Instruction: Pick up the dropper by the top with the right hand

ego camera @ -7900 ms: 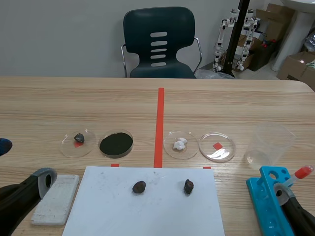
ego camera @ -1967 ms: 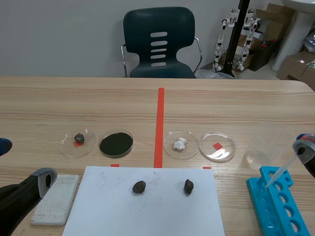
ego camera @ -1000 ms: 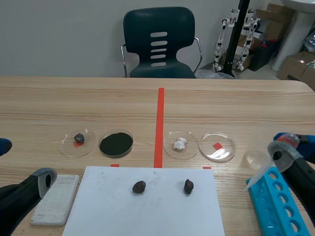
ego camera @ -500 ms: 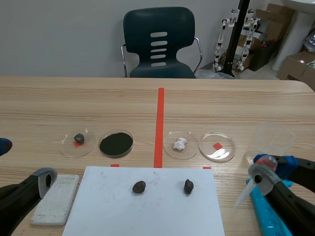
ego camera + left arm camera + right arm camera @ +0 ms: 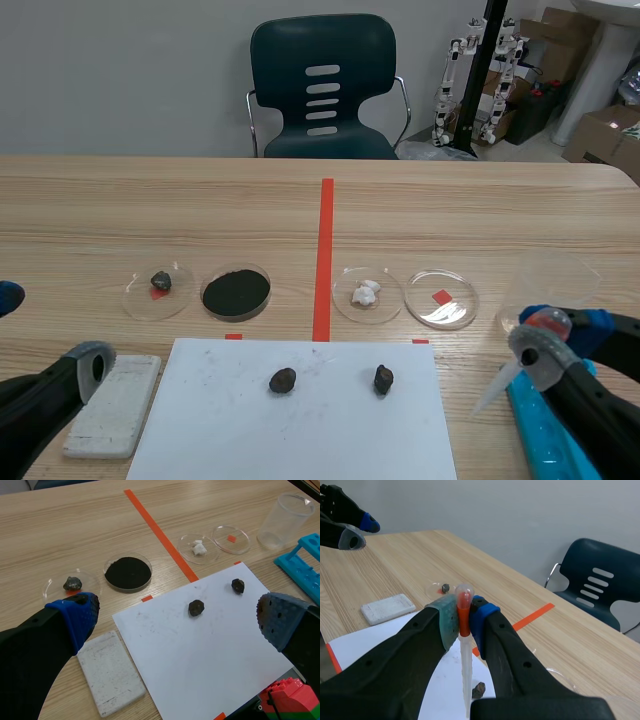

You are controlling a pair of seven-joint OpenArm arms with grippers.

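Right pincer (image 5: 464, 614): closed on the dropper (image 5: 465, 667), one pad on each side of its red collar. The clear bulb pokes out just above the pads. Gripping this high meets the call for a hold by the top and leaves the whole tube free.
Dropper: in the air, touching nothing but the pads. From the wrist, the tube hangs down past the fingers with its tip toward the table (image 5: 450, 215). From the front it slants, tip low over bare wood between the paper (image 5: 300, 430) and the rack (image 5: 548, 432).
Rack: teal, holes up, lying under the right arm. The dropper is out of it and beside it, so I judge the pick-up itself done.
Left pincer (image 5: 175, 619): wide open and holding nothing, off to the left of the paper, well apart from the right arm and out of its way.
Cup (image 5: 552, 288): clear and upright, beyond the rack and near the right pincer. I cannot tell whether it holds liquid.
Paper: white sheet bearing two dark stones (image 5: 283, 380), lying apart, probably samples for the dropper.
Dishes (image 5: 441, 298): four shallow ones in a row beyond the paper, two on each side of the tape.
Risk: the collar is slim, so a slack grip could let the tube swing or slip.
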